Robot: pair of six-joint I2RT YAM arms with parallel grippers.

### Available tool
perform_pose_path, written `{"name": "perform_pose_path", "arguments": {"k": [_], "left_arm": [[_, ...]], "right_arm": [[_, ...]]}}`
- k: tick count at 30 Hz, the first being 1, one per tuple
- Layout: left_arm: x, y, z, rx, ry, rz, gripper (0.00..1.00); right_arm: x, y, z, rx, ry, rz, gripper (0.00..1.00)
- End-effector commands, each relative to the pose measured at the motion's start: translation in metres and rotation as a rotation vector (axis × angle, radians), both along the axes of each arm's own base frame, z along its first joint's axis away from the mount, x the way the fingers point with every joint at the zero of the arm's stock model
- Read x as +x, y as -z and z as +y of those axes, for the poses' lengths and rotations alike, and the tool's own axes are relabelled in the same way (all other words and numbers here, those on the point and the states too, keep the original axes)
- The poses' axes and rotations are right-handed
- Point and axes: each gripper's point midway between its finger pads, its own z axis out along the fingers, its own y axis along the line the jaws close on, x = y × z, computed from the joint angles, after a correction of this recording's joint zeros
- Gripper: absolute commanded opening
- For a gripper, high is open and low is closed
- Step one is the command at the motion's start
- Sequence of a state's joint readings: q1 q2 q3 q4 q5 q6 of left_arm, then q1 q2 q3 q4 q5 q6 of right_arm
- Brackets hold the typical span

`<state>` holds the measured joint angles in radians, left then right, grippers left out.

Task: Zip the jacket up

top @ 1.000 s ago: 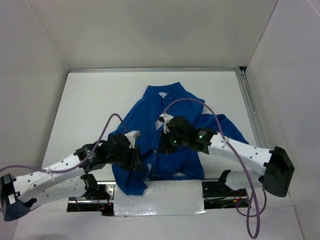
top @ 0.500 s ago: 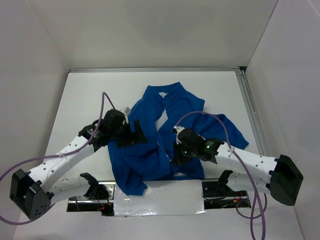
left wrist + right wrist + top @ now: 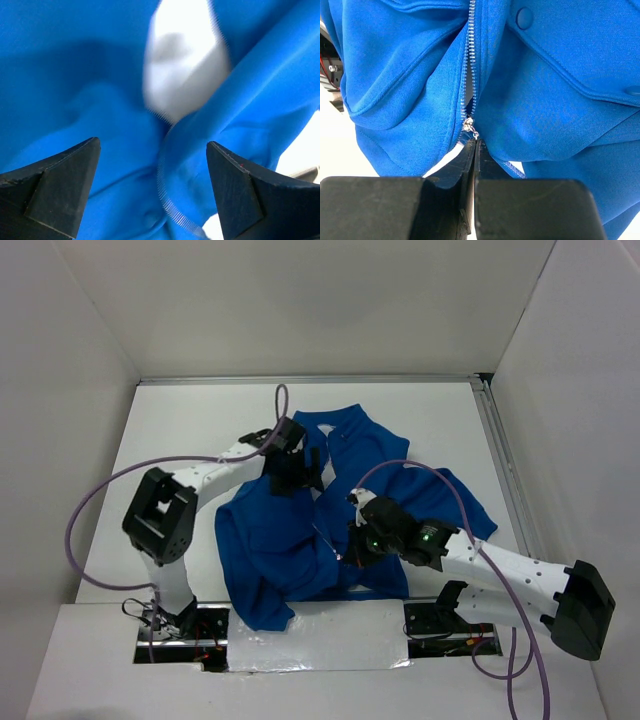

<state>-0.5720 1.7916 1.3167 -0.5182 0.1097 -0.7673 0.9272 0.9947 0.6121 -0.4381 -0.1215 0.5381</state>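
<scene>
**A:** Where is there room to move?

**B:** The jacket (image 3: 275,540) lies mid-table, with its collar (image 3: 340,425) toward the far wall and its hem at the near edge between the arm bases. Bare table (image 3: 170,440) shows to its left and beyond the collar. On the right, a sleeve (image 3: 460,502) lies near the side rail (image 3: 497,460) but is not touching it.

**A:** And the arms?

**B:** The left arm is folded high at the elbow and reaches across to the cloth beside the collar. The left gripper (image 3: 302,476) hangs over blue cloth, fingers spread wide, nothing between them. The right arm stretches low toward the jacket's front. The fingers of the right gripper (image 3: 474,146) are pressed together just below the zipper pull (image 3: 469,126). I cannot tell whether any cloth is pinched.
</scene>
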Motion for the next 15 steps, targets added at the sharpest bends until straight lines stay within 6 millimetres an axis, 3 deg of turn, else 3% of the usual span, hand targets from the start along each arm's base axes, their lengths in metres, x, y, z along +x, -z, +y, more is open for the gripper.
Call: {"name": "perform_pose_path", "arguments": {"k": [1, 3, 4, 6, 7, 12, 14, 15], "left_arm": [[0.023, 0.006, -0.014, 0.101, 0.006, -0.025, 0.99], [0.036, 0.008, -0.006, 0.192, -0.056, -0.018, 0.97], [0.038, 0.025, -0.003, 0.239, -0.073, 0.020, 0.94], [0.044, 0.026, 0.004, 0.311, -0.123, 0.035, 0.86], [0.044, 0.037, 0.008, 0.344, -0.136, 0.057, 0.83], [0.046, 0.041, 0.017, 0.407, -0.197, 0.076, 0.61], [0.046, 0.044, 0.020, 0.408, -0.196, 0.077, 0.51], [0.048, 0.044, 0.017, 0.391, -0.188, 0.074, 0.35]], "right_arm": [[0.008, -0.013, 0.006, 0.045, 0.017, -0.057, 0.00], [0.008, -0.014, 0.005, 0.047, 0.021, -0.062, 0.00], [0.008, -0.014, 0.005, 0.048, 0.022, -0.064, 0.00], [0.008, -0.016, 0.004, 0.053, 0.023, -0.069, 0.00], [0.008, -0.019, 0.006, 0.061, 0.020, -0.073, 0.00], [0.011, -0.022, 0.005, 0.064, 0.018, -0.090, 0.00], [0.011, -0.021, 0.005, 0.060, 0.016, -0.089, 0.00], [0.011, -0.021, 0.005, 0.060, 0.016, -0.089, 0.00]]}}
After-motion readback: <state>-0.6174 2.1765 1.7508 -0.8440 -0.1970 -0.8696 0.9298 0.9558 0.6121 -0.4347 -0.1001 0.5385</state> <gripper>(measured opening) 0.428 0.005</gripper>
